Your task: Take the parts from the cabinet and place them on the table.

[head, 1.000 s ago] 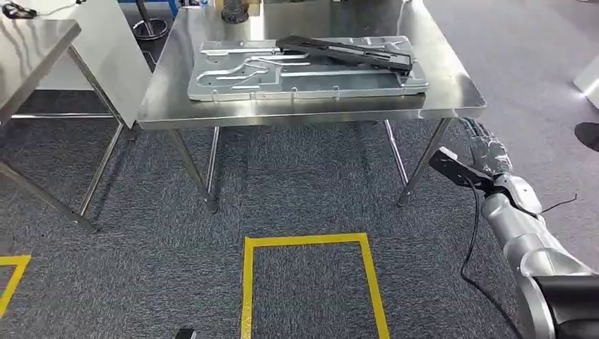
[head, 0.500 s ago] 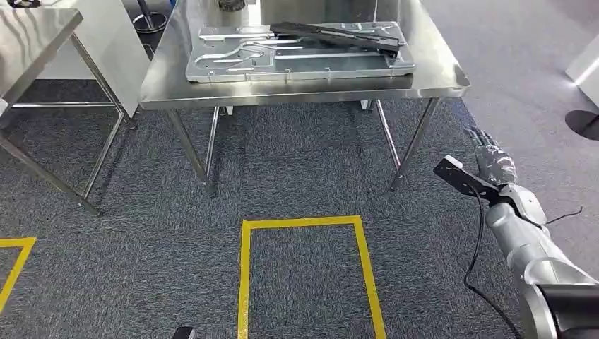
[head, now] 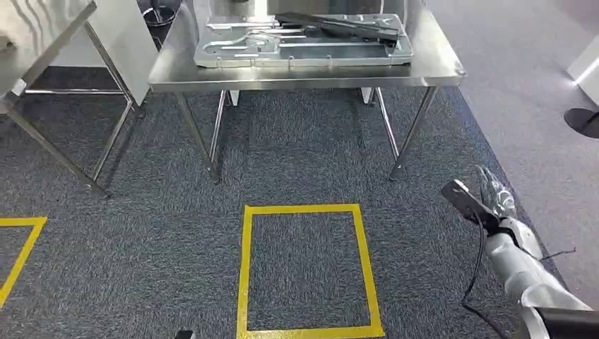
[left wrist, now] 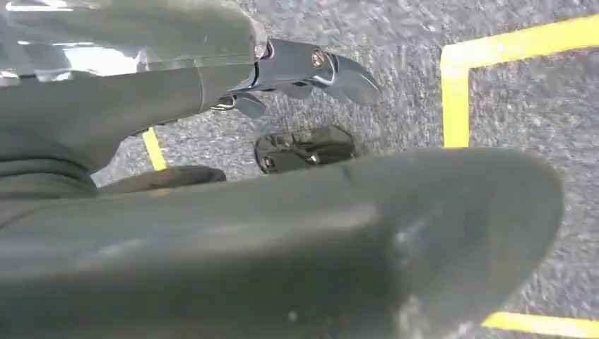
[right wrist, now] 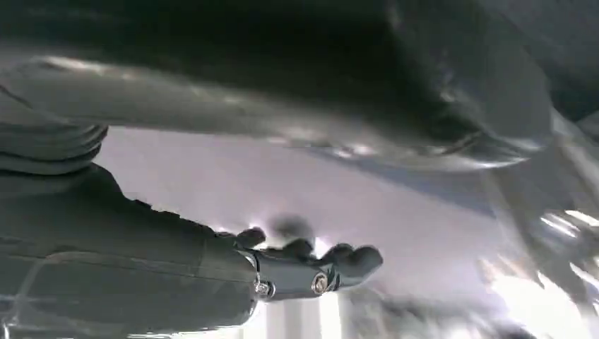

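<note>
A flat silver metal plate [head: 304, 49] lies on the steel table [head: 304, 76] at the top of the head view. A long black part [head: 339, 25] rests across the plate's far side. My right hand [head: 494, 192] hangs low at the lower right, well short of the table, fingers spread and holding nothing. The right wrist view shows that same hand [right wrist: 311, 272] with its fingers stretched out and bare. In the left wrist view my left hand [left wrist: 304, 67] hangs over the grey carpet, fingers apart, nothing in it.
A second steel table [head: 42, 35] stands at the upper left beside a white panel [head: 127, 35]. A yellow tape square [head: 307, 268] marks the carpet in front of me, with another tape corner [head: 21, 247] at the left. A dark round base [head: 583, 120] sits at the right.
The whole picture has shifted: the camera has drawn back and the table now sits higher and farther off. My right arm has dropped lower in the picture.
</note>
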You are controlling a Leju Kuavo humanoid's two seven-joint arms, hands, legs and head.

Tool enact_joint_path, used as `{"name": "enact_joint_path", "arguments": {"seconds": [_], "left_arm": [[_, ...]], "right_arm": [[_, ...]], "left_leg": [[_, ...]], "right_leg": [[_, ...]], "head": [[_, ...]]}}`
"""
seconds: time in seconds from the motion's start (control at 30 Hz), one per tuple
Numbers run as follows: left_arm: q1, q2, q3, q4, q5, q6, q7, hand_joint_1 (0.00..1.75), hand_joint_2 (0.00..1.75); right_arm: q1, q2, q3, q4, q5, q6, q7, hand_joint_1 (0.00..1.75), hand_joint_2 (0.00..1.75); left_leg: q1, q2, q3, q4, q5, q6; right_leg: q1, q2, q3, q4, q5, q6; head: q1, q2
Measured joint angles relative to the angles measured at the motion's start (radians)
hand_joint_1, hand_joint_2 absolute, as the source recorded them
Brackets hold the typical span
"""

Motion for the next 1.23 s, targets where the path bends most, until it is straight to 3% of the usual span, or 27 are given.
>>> {"name": "enact_joint_path", "arguments": {"seconds": [0.03, 0.1, 0.13, 0.17, 0.2, 0.23, 0.3, 0.33, 0.37, 0.4, 0.43, 0.5, 0.53, 0.6, 0.63, 0.67, 0.7, 0.73, 0.8, 0.83, 0.9, 0.93, 1.03, 1.07, 1.1, 1.17, 1.23], "left_arm": [[0.002, -0.002, 0.000, 0.000, -0.001, 0.000, 0.004, 0.00, 0.00], [0.001, -0.002, 0.000, 0.000, -0.007, 0.002, 0.011, 0.00, 0.00], [0.003, -0.004, 0.000, 0.000, -0.012, 0.004, 0.018, 0.00, 0.00], [0.008, -0.007, -0.001, 0.000, -0.014, 0.008, 0.023, 0.00, 0.00], [0.015, -0.007, -0.001, 0.000, -0.016, 0.012, 0.027, 0.00, 0.00], [0.022, -0.007, -0.001, 0.000, -0.018, 0.017, 0.033, 0.00, 0.00], [0.028, -0.009, -0.002, 0.000, -0.019, 0.021, 0.036, 0.00, 0.00], [0.028, -0.010, -0.002, 0.000, -0.021, 0.021, 0.037, 0.00, 0.00], [0.029, -0.010, -0.002, 0.000, -0.021, 0.021, 0.037, 0.00, 0.00], [0.031, -0.008, -0.002, 0.000, -0.021, 0.024, 0.038, 0.00, 0.00], [0.031, -0.008, -0.002, 0.000, -0.021, 0.024, 0.038, 0.00, 0.00], [0.030, -0.008, -0.002, 0.000, -0.021, 0.025, 0.038, 0.00, 0.00], [0.035, -0.008, -0.002, 0.000, -0.021, 0.027, 0.039, 0.00, 0.00], [0.039, -0.008, -0.002, 0.000, -0.022, 0.037, 0.051, 0.00, 0.00], [0.041, -0.008, -0.003, 0.000, -0.027, 0.042, 0.058, 0.00, 0.00], [0.043, -0.008, -0.004, 0.000, -0.032, 0.048, 0.063, 0.00, 0.00], [0.043, -0.008, -0.005, 0.000, -0.037, 0.054, 0.068, 0.00, 0.00], [0.043, -0.008, -0.007, 0.000, -0.043, 0.062, 0.070, 0.00, 1.75], [0.042, -0.008, -0.015, 0.000, -0.054, 0.074, 0.085, 0.00, 1.75], [0.042, -0.007, -0.019, 0.000, -0.055, 0.074, 0.098, 0.00, 1.75], [0.037, -0.005, -0.025, 0.000, -0.059, 0.073, 0.114, 0.00, 1.75], [0.033, -0.005, -0.027, 0.000, -0.063, 0.072, 0.121, 0.00, 1.75], [0.038, -0.004, -0.034, 0.000, -0.060, 0.066, 0.131, 0.00, 1.75], [0.043, -0.002, -0.048, 0.000, -0.046, 0.066, 0.132, 0.00, 1.75], [0.047, 0.000, -0.070, -0.002, -0.024, 0.066, 0.133, 0.00, 1.75], [0.054, 0.007, -0.112, -0.011, 0.028, 0.066, 0.136, 0.00, 1.75], [0.061, 0.014, -0.149, -0.024, 0.078, 0.066, 0.139, 0.00, 1.75]], "right_arm": [[0.038, 0.012, -0.020, 0.012, -0.026, 0.051, 0.047, 0.00, 1.75], [0.117, 0.047, -0.073, 0.052, -0.111, 0.165, 0.148, 0.00, 1.75], [0.172, 0.078, -0.105, 0.066, -0.167, 0.203, 0.171, 0.00, 1.75], [0.227, 0.119, -0.147, 0.078, -0.226, 0.231, 0.185, 0.00, 1.75], [0.284, 0.161, -0.198, 0.093, -0.277, 0.239, 0.199, 0.00, 1.75], [0.337, 0.219, -0.238, 0.109, -0.309, 0.243, 0.209, 0.00, 1.75], [0.416, 0.314, -0.297, 0.130, -0.357, 0.247, 0.230, 0.00, 1.75], [0.443, 0.351, -0.323, 0.136, -0.374, 0.247, 0.237, 0.00, 1.75], [0.464, 0.374, -0.346, 0.139, -0.383, 0.247, 0.243, 0.00, 1.75], [0.476, 0.402, -0.369, 0.142, -0.388, 0.248, 0.249, 0.00, 0.00], [0.487, 0.419, -0.394, 0.145, -0.392, 0.254, 0.258, 0.00, 0.00], [0.500, 0.440, -0.417, 0.151, -0.394, 0.262, 0.268, 0.00, 0.00], [0.512, 0.458, -0.429, 0.155, -0.400, 0.269, 0.273, 0.00, 1.75], [0.513, 0.483, -0.461, 0.158, -0.408, 0.248, 0.290, 0.00, 1.75], [0.517, 0.497, -0.469, 0.158, -0.402, 0.217, 0.294, 0.00, 0.00], [0.521, 0.509, -0.469, 0.158, -0.390, 0.200, 0.296, 0.00, 0.00], [0.521, 0.522, -0.469, 0.159, -0.374, 0.182, 0.301, 0.00, 0.00], [0.525, 0.528, -0.469, 0.160, -0.354, 0.168, 0.313, 0.00, 1.75], [0.529, 0.540, -0.469, 0.164, -0.324, 0.163, 0.326, 0.00, 1.75], [0.528, 0.546, -0.468, 0.166, -0.315, 0.165, 0.329, 0.00, 1.75], [0.528, 0.551, -0.466, 0.166, -0.298, 0.190, 0.323, 0.00, 1.75], [0.527, 0.551, -0.464, 0.166, -0.295, 0.208, 0.314, 0.00, 1.75], [0.520, 0.551, -0.453, 0.166, -0.266, 0.259, 0.267, 0.00, 1.75], [0.520, 0.549, -0.441, 0.166, -0.263, 0.265, 0.256, 0.00, 1.75], [0.521, 0.548, -0.427, 0.166, -0.266, 0.270, 0.252, 0.00, 1.75], [0.532, 0.545, -0.408, 0.166, -0.280, 0.272, 0.249, 0.00, 1.75], [0.552, 0.543, -0.390, 0.166, -0.300, 0.277, 0.248, 0.00, 1.75]], "left_leg": [[0.013, 0.003, 0.002, -0.025, 0.026, 0.008], [0.012, 0.002, -0.020, -0.032, 0.054, 0.021], [0.012, -0.001, -0.034, -0.032, 0.065, 0.019], [0.012, -0.003, -0.046, -0.031, 0.074, 0.018], [0.012, -0.004, -0.061, -0.028, 0.083, 0.015], [0.013, -0.003, -0.079, -0.022, 0.092, 0.010], [0.014, 0.003, -0.122, -0.003, 0.104, 0.000], [0.014, 0.005, -0.143, 0.013, 0.109, -0.006], [0.012, 0.008, -0.159, 0.033, 0.111, -0.012], [0.009, 0.013, -0.176, 0.052, 0.109, -0.018], [0.010, 0.018, -0.174, 0.055, 0.113, -0.026], [0.016, 0.019, -0.176, 0.057, 0.129, -0.038], [0.019, 0.018, -0.181, 0.059, 0.134, -0.046], [0.027, 0.015, -0.206, 0.124, 0.023, -0.057], [0.030, 0.015, -0.223, 0.195, -0.044, -0.062], [0.032, 0.016, -0.238, 0.269, -0.094, -0.065], [0.033, 0.016, -0.245, 0.336, -0.113, -0.067], [0.033, 0.015, -0.243, 0.375, -0.091, -0.066], [0.033, 0.015, -0.188, 0.345, 0.014, -0.058], [0.032, 0.015, -0.138, 0.281, 0.033, -0.053], [0.023, 0.014, 0.031, 0.068, -0.024, -0.039], [0.022, 0.014, 0.079, -0.024, -0.055, -0.033], [0.023, 0.015, 0.064, -0.027, -0.038, -0.016], [0.026, 0.024, 0.063, -0.032, -0.026, -0.011], [0.025, 0.024, 0.054, -0.032, -0.019, -0.002], [0.020, 0.025, 0.034, -0.027, -0.006, 0.003], [0.017, 0.025, 0.015, -0.018, 0.002, 0.003]], "right_leg": [[0.004, 0.001, -0.002, -0.001, -0.004, 0.005], [0.001, 0.011, -0.026, 0.068, -0.115, 0.011], [-0.002, 0.012, -0.040, 0.137, -0.175, 0.015], [-0.003, 0.012, -0.052, 0.210, -0.221, 0.018], [-0.004, 0.012, -0.062, 0.278, -0.239, 0.020], [-0.008, 0.012, -0.060, 0.315, -0.213, 0.023], [-0.019, 0.011, -0.002, 0.267, -0.135, 0.028], [-0.026, 0.009, 0.054, 0.197, -0.126, 0.033], [-0.033, 0.006, 0.130, 0.103, -0.157, 0.038], [-0.025, 0.009, 0.189, 0.006, -0.208, 0.034], [-0.019, 0.019, 0.180, 0.021, -0.205, 0.010], [-0.010, 0.020, 0.173, 0.023, -0.196, -0.005], [-0.015, 0.015, 0.164, 0.018, -0.184, -0.018], [-0.014, 0.012, 0.137, 0.017, -0.157, -0.036], [-0.011, 0.012, 0.121, 0.018, -0.144, -0.040], [-0.008, 0.012, 0.105, 0.018, -0.131, -0.041], [-0.006, 0.013, 0.086, 0.018, -0.123, -0.041], [-0.004, 0.013, 0.070, 0.018, -0.110, -0.040], [-0.002, 0.012, 0.036, 0.018, -0.084, -0.037], [-0.002, 0.012, 0.023, 0.019, -0.073, -0.035], [0.000, 0.016, 0.013, 0.021, -0.056, -0.026], [0.002, 0.015, 0.011, 0.025, -0.047, -0.019], [-0.002, 0.014, 0.012, 0.014, -0.020, 0.002], [-0.005, 0.014, 0.004, 0.028, -0.033, 0.003], [-0.003, 0.014, -0.014, 0.067, -0.076, 0.005], [-0.002, 0.015, -0.072, 0.231, -0.177, 0.009], [-0.002, 0.015, -0.093, 0.334, -0.217, 0.010]], "head": [[0.000, 0.000], [0.000, 0.000], [0.000, 0.000], [0.000, 0.000], [0.000, 0.000], [0.000, 0.000], [0.000, 0.000], [0.000, 0.000], [0.000, 0.000], [0.001, 0.000], [0.000, 0.000], [-0.001, 0.000], [-0.001, 0.000], [-0.001, 0.000], [-0.001, 0.000], [-0.002, 0.000], [-0.001, 0.000], [-0.001, 0.000], [-0.001, 0.000], [-0.001, 0.000], [-0.001, 0.000], [-0.001, 0.000], [-0.001, 0.000], [-0.001, 0.000], [-0.001, 0.000], [-0.001, 0.000], [-0.001, 0.000]]}}
